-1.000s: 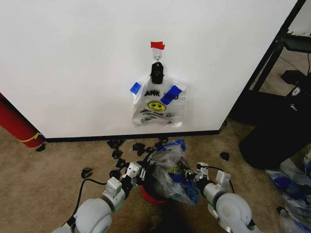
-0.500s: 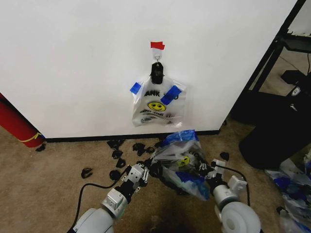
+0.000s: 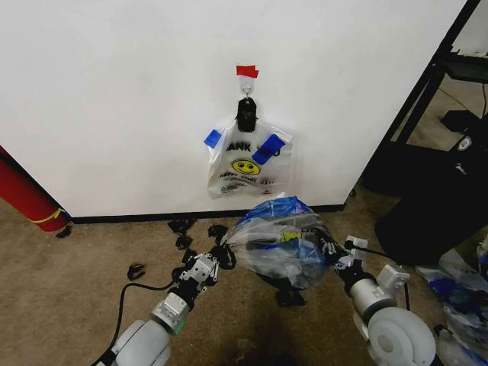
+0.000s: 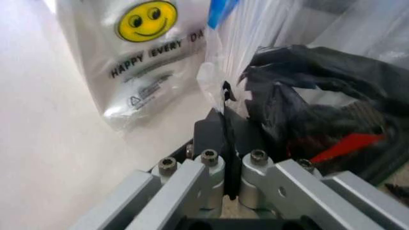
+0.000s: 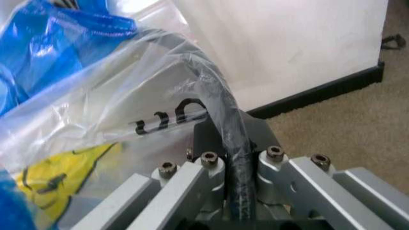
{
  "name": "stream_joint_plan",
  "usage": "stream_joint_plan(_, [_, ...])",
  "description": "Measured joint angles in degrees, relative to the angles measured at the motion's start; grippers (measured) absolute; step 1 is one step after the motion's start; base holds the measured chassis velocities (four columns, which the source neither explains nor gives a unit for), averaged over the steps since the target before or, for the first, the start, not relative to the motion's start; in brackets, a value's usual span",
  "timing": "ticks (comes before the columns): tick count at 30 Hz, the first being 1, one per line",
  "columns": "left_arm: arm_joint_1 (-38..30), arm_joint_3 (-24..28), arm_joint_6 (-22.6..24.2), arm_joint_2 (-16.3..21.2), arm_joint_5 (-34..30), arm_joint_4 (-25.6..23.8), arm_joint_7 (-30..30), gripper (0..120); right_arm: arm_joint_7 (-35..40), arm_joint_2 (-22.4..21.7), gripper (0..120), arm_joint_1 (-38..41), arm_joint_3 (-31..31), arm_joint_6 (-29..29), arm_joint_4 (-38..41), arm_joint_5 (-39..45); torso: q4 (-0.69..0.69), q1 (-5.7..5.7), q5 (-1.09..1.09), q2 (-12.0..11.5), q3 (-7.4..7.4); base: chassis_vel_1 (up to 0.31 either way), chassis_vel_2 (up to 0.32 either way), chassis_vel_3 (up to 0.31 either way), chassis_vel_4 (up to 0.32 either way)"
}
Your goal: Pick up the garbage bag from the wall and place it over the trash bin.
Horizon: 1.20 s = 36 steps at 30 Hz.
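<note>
Plastic stretched between two arms: the garbage bag hangs spread open above the carpet, just in front of the wall, with the left pincer clamped tight on one side of its rim and the right pincer clamped on the other. In the left wrist view the closed fingers pinch a thin fold of clear film; in the right wrist view a dark twisted strand of the bag runs down between the shut fingers. Behind the stretched bag, a second smiley bag hangs flat from a black clip under a red tape piece. A black-and-red shape seen through the film in the left wrist view may be the trash bin, though its rim cannot be made out. Risk from here, as a judgement: the film is thin and pulled taut, so further spreading could tear it or slip it from either narrow grip. If the mouth is lowered off-centre, it could also snag one side of the bin and tip it, and the loose black clips littering the floor could catch the hanging bottom.
</note>
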Motion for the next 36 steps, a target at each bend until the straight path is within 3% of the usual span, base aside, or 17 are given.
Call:
stream_joint_plan(7, [-0.72,0.76,-2.41,-0.76,1.33,3.00,0.37,0,-2.50,0.05,0,-0.01,0.05,0.88,-0.51,2.58,0.00,0.00,-0.01,-0.01,0.00,0.000,0.000,0.000,0.000])
stream_joint_plan(12, [-0.80,0.70,-6.64,-0.88,-1.54,3.33,-0.76,0,-2.95,-0.18,0,0.14,-0.36,1.39,-1.97,-0.46,0.00,0.00,-0.01,-0.01,0.00,0.000,0.000,0.000,0.000])
stream_joint_plan(18, [-0.69,-2.84,-13.25,0.01,-2.63,3.17,0.40,27,-3.73,-0.51,0,0.72,-0.71,3.51,-4.87,-8.53,0.00,0.00,-0.01,-0.01,0.00,0.000,0.000,0.000,0.000])
stream_joint_plan(19, [-0.69,-2.84,-13.25,0.01,-2.63,3.17,0.40,27,-3.73,-0.51,0,0.72,-0.71,3.51,-4.87,-8.53,0.00,0.00,-0.01,-0.01,0.00,0.000,0.000,0.000,0.000])
stream_joint_plan(29, [-1.30,-8.12,-21.78,0.79,4.14,1.74,8.74,62,-7.65,-1.61,0,-0.50,-0.79,6.52,-5.04,-16.50,0.00,0.00,-0.01,-0.01,0.00,0.000,0.000,0.000,0.000])
stream_joint_plan(33, [-3.70,-6.31,-21.18,0.56,6.88,2.16,10.70,82,-13.23,-1.70,0,-1.85,-1.55,13.10,-4.91,-27.17,-0.01,0.00,-0.01,-0.01,0.00,0.000,0.000,0.000,0.000])
stream_joint_plan(36, [-4.06,-5.86,-20.92,0.53,8.22,3.26,11.18,89,-14.80,-1.69,0,-2.11,-1.69,15.41,-4.72,-30.00,0.00,0.00,-0.01,-0.01,0.00,0.000,0.000,0.000,0.000])
